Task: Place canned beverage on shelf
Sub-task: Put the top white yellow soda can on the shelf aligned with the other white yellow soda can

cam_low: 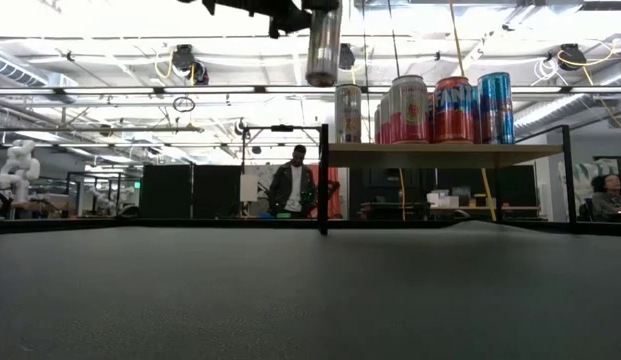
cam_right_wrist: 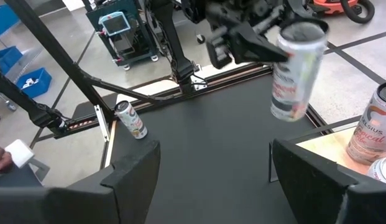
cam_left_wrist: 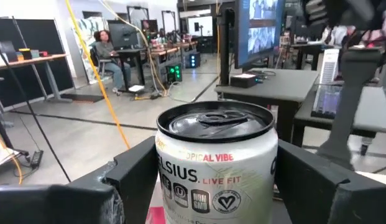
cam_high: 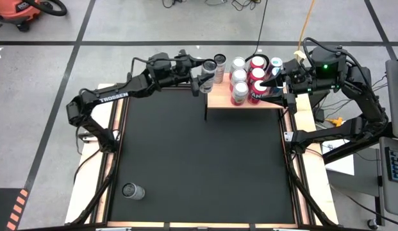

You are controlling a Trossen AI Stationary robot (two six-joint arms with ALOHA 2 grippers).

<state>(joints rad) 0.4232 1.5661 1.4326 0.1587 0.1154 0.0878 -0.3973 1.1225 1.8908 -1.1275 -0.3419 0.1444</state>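
The left gripper (cam_high: 200,81) is holding a white can (cam_high: 207,72) between its fingers, up in the air just off the shelf (cam_high: 218,99) edge; if that grasp is slackening this early, the can is likely dropping to the bench (cam_high: 199,160). The right gripper (cam_high: 273,83) is waiting with fingers spread and empty beside the cans (cam_high: 248,77) standing on the shelf. One more can (cam_high: 132,190) is standing on the bench, well apart.

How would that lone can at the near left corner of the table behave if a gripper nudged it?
The lone can looks to stand upright on the black mat; being tall and narrow, it would probably tip. Once down, its round body would likely roll. Its smooth metal may slip in a light grip.
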